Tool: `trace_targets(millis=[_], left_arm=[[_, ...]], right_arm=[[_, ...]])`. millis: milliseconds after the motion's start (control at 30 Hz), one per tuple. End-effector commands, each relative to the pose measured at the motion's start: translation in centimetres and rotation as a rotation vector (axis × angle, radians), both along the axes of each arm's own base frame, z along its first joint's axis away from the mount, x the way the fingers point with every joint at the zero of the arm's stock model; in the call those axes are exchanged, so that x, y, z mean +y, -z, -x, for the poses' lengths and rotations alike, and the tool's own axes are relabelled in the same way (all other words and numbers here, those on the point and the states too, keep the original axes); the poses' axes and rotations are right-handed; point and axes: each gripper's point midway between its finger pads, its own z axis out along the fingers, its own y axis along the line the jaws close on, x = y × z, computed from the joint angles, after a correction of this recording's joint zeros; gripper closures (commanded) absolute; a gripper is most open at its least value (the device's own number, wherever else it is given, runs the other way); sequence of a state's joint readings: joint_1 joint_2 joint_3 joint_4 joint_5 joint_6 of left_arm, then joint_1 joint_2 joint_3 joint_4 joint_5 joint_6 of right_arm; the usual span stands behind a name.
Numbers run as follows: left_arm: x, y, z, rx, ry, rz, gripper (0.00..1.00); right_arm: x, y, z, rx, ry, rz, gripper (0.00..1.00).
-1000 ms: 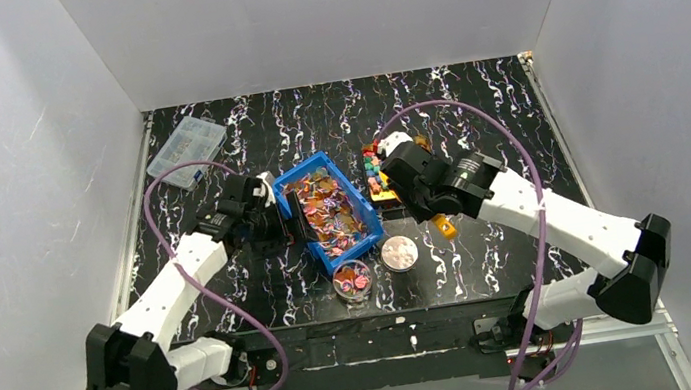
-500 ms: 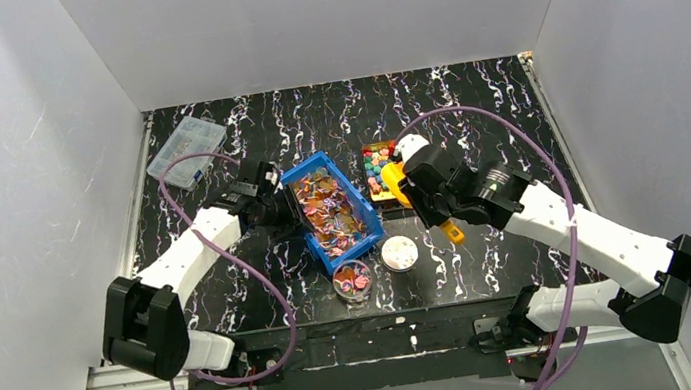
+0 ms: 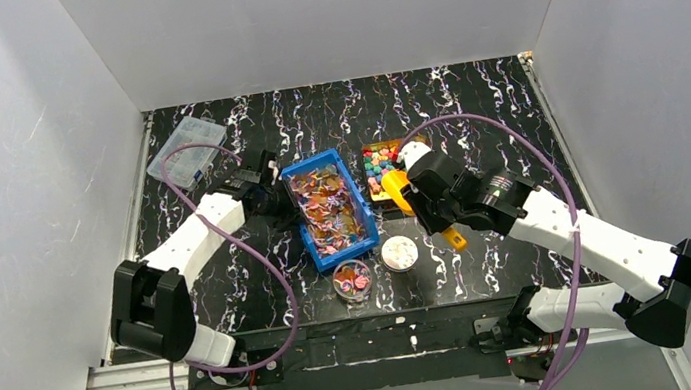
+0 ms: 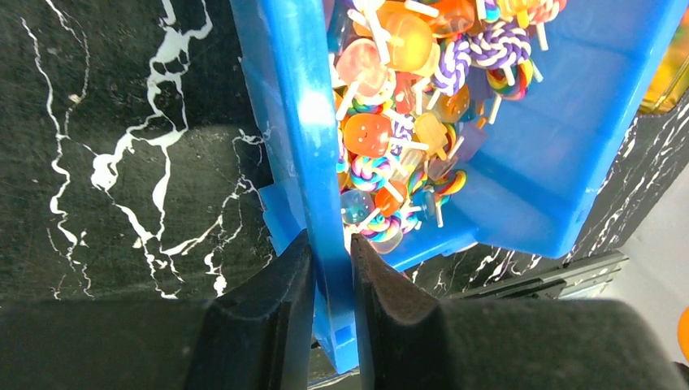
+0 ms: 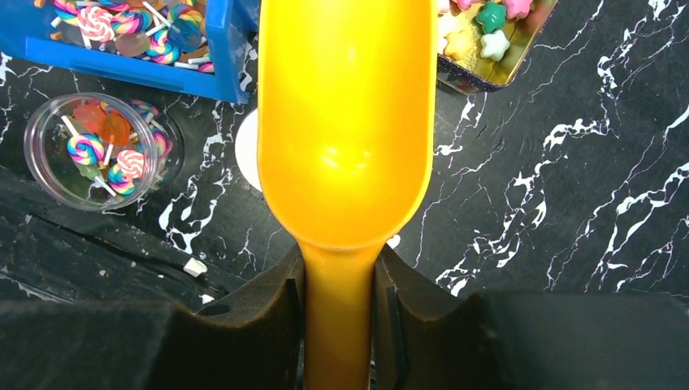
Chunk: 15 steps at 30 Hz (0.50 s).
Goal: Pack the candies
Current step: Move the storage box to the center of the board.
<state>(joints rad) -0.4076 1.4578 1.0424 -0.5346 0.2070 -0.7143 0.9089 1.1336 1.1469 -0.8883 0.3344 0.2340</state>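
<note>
The candies are in three places: swirled lollipops and orange pieces fill a blue bin (image 3: 310,248), star-shaped sweets (image 3: 376,162) lie in a small tin, and a few sit in a clear cup (image 3: 353,281). My left gripper (image 3: 272,194) is shut on the bin's left wall (image 4: 292,122), one jaw outside and one inside beside the candies (image 4: 390,97). Just right of the bin, my right gripper (image 3: 414,196) is shut on the handle of an orange scoop (image 5: 345,122). The scoop's bowl is empty and hangs by the tin's front right corner.
A white round lid (image 3: 399,254) lies right of the cup (image 5: 93,150), near the table's front edge. The tin (image 5: 520,57) stands behind the scoop, against the bin (image 5: 227,49). A clear compartment box (image 3: 186,150) sits at the back left. White walls enclose the table.
My left gripper has reached further back along the bin's left side and closed on its wall. The bin has turned slightly. My right arm has drawn the scoop a little nearer.
</note>
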Motion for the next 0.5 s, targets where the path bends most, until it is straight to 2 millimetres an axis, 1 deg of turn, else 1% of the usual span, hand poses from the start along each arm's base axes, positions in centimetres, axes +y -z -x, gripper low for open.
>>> trace_targets(millis=[0, 200, 467], left_arm=[[0.3, -2.7, -3.3, -0.120, -0.021, -0.014, 1.00], [1.6, -3.8, -5.8, -0.162, -0.061, -0.038, 1.00], [4.3, -3.6, -8.4, -0.174, -0.129, -0.082, 1.00]], right_arm=[[0.4, -0.7, -0.3, -0.028, 0.009, -0.056, 0.99], [0.3, -0.3, 0.0, -0.018, 0.011, -0.061, 0.99], [-0.2, 0.3, 0.3, -0.003, 0.008, -0.031, 0.99]])
